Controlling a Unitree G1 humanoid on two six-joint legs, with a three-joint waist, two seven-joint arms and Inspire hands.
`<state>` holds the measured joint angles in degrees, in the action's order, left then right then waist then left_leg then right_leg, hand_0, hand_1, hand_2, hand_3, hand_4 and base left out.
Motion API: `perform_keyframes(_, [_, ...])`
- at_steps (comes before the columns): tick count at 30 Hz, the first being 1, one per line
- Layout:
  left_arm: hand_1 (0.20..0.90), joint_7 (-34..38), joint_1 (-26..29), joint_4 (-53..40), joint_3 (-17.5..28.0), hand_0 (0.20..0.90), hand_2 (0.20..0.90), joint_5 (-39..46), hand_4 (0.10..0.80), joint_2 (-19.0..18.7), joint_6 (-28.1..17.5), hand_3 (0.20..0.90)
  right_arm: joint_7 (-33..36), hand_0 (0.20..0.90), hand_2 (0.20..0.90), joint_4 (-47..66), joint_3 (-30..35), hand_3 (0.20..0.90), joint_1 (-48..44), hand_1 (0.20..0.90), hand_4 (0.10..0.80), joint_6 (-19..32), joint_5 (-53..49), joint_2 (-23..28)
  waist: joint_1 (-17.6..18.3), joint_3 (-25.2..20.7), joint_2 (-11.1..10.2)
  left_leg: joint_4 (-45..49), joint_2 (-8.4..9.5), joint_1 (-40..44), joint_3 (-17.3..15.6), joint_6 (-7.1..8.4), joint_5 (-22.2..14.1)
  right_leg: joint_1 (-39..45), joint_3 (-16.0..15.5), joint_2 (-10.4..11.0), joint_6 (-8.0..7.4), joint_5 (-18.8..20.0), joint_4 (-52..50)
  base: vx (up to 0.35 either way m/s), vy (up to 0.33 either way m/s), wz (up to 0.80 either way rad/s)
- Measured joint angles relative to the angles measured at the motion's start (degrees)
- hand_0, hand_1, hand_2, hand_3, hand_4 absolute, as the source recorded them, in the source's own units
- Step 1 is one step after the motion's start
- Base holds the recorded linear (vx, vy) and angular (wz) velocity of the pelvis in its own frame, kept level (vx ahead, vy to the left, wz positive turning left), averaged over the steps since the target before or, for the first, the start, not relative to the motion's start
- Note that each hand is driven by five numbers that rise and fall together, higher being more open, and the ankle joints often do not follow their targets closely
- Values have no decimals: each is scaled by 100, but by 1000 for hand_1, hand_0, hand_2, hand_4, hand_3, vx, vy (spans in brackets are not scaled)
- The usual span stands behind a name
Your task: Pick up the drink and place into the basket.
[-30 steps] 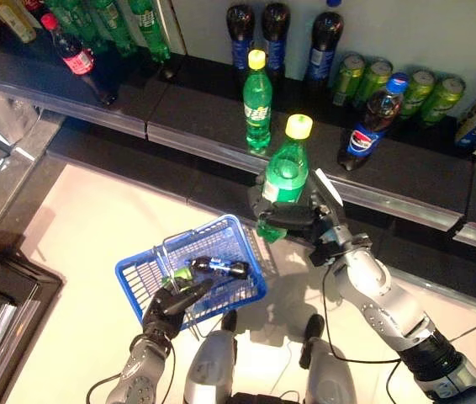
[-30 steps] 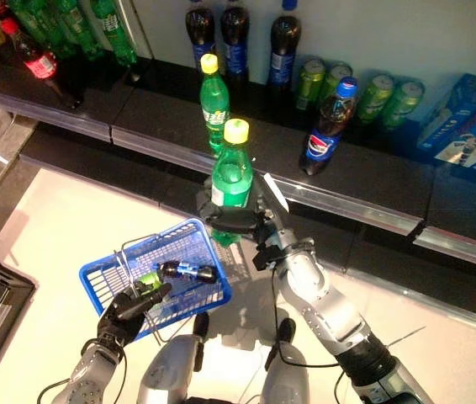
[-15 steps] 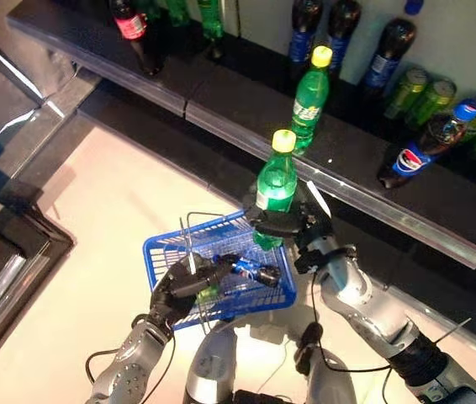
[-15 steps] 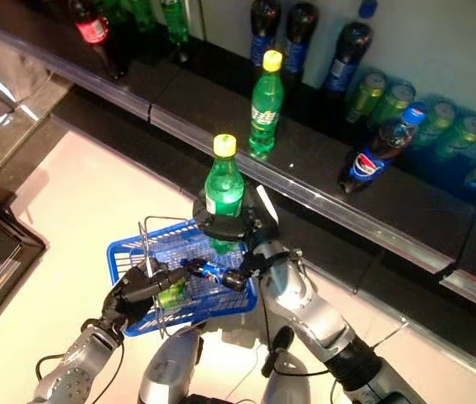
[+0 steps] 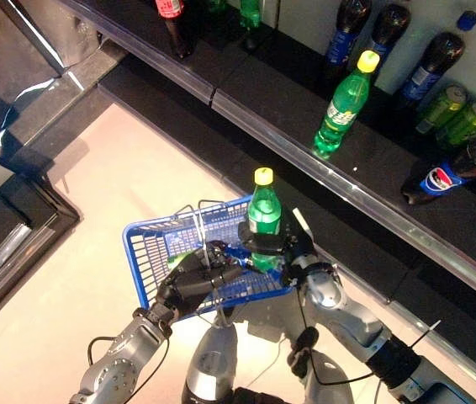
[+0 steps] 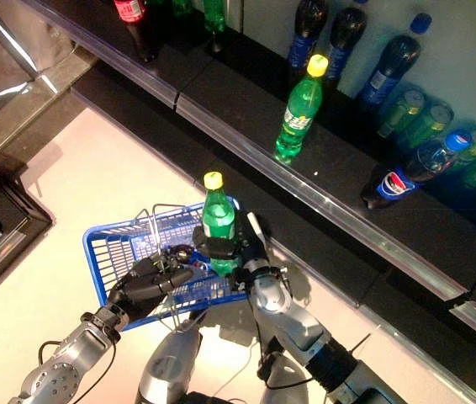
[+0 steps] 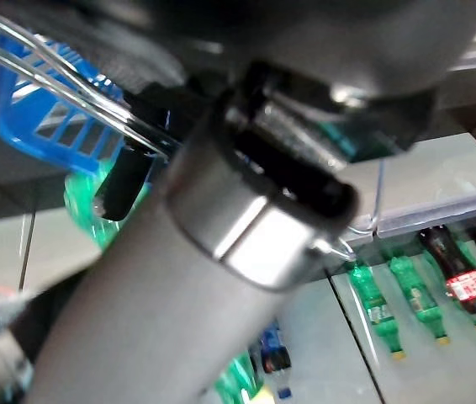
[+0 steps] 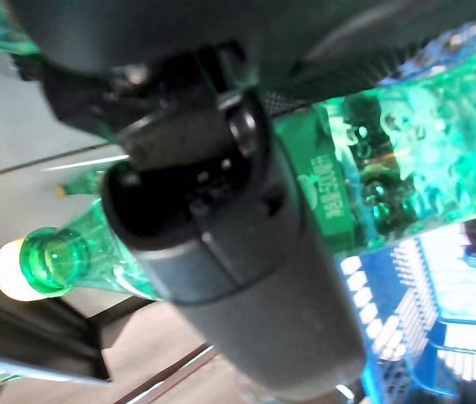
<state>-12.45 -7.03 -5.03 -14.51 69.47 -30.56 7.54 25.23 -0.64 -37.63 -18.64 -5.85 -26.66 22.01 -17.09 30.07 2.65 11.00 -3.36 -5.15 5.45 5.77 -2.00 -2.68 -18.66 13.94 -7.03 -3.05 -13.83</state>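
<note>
The left hand (image 5: 194, 282) has its fingers curled round the wire handle of the blue basket (image 5: 150, 252) and holds it out in front of the robot, much as it did a second ago. To its right, the green bottle (image 5: 264, 220) has come away from the shelf edge and now stands upright over the basket's right side, its lower part already below the rim, with the right hand (image 6: 242, 252) clamped round its body. A second ago the bottle hung beyond the basket's right corner, so the carry looks nearly done, and what is left is probably lowering and letting go. The bottle's base is hidden behind the hand and the basket wall, so I cannot tell whether it touches the floor of the basket. A dark small bottle (image 6: 179, 251) already inside is mostly covered by the left hand's fingers. Further right on the shelf (image 5: 389, 172) stand another green bottle (image 5: 343, 105) and a cola bottle (image 5: 457, 168)
</note>
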Motion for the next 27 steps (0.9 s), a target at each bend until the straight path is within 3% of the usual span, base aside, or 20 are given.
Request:
perform_keyframes(4, [300,-209,4,-6,-67,300,300,153,100,7,310,200,-15,300,300,-282,-318,200,-4,300,100,-40,166,-61,-28,0,0,3,21,1,36,-13,9,53,-2,18,-27,-33,1,3,1,11])
perform_keyframes(14, [300,-694,66,-6,-188,300,300,136,100,-38,344,200,-26,300,300,-987,-399,200,-177,300,100,-47,398,-248,-155,-2,1,7,75,1,91,-23,19,71,-25,62,-50,-53,-26,12,4,2])
perform_keyframes(27, [300,-912,176,-21,-223,300,300,117,100,-88,610,200,-19,300,300,-2690,-252,200,-214,300,100,315,62,-1041,-267,-6,8,6,265,-3,276,-82,56,156,-271,331,-126,-246,-218,24,9,12])
